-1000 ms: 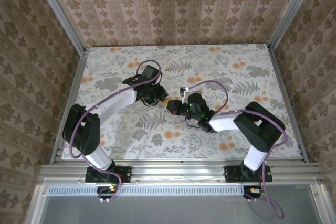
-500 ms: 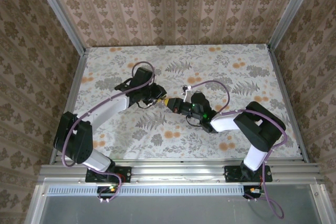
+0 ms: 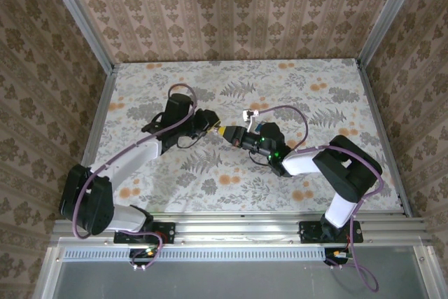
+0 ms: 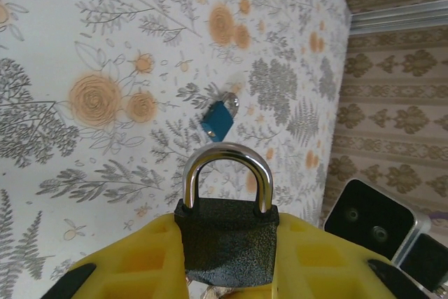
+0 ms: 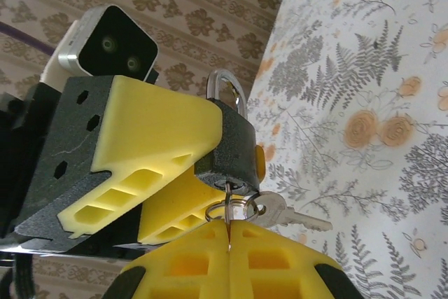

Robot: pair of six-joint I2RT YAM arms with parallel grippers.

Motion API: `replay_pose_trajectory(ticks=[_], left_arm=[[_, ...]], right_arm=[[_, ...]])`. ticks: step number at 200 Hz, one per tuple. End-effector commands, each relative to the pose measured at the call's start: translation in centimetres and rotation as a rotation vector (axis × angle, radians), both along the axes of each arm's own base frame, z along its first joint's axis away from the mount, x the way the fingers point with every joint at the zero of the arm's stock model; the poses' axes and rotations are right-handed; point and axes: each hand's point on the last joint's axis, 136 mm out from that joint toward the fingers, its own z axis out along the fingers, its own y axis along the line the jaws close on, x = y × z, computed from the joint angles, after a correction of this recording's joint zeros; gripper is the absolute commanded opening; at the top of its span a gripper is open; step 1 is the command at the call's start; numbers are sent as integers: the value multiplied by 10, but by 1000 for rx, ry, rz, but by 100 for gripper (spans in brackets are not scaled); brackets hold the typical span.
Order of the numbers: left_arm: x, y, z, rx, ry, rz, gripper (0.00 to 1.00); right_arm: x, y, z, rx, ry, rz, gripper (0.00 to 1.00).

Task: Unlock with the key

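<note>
A: Squeezing the black padlock (image 5: 234, 148) in the left gripper (image 4: 227, 264). Why?
B: Holding it up, keeping the keyhole facing the other arm.
A: And pinching what in the right gripper (image 5: 227, 250)?
B: Pinching the key (image 5: 227, 197) tight, poking its tip into the lock's bottom. Getting ready for turning, probably.
A: Leaving the little blue padlock (image 4: 219, 118) lying on the table (image 4: 105, 33)?
B: Not needing it, maybe.

A robot test cell in a lab is suggested, since a table (image 3: 315, 82) dressed in floral-print covering is boxed in by wallpapered panels (image 3: 231, 5) set between aluminium posts (image 3: 75, 15), and the left arm (image 3: 133, 155) and right arm (image 3: 350, 166) are bolted to an aluminium rail (image 3: 238, 227).
</note>
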Motion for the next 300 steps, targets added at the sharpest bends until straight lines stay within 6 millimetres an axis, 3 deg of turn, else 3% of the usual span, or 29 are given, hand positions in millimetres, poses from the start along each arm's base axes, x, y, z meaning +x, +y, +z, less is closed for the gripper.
replay_pose_trajectory(ticks=[1,70,123,158,184,225,300], left_arm=[[6,-12,52,-137,-171,-46,14],[7,-13,74,-229,-245,-63,14],[5,-3,53,-113,-153,-41,14],[2,8,37,-6,-86,-17,15],[0,14,25,52,-34,-5,15],[-4,17,9,89,45,11,15],[-13,3,-2,102,136,-21,19]], right_arm=[[-13,6,9,45,0,68,0],[-19,9,15,69,-7,113,0],[-18,2,-9,-120,20,78,1],[-19,-15,-30,-380,34,39,18],[-23,-27,-34,-474,10,25,33],[-28,-37,-20,-482,-52,6,41],[-25,-18,12,-314,-141,22,46]])
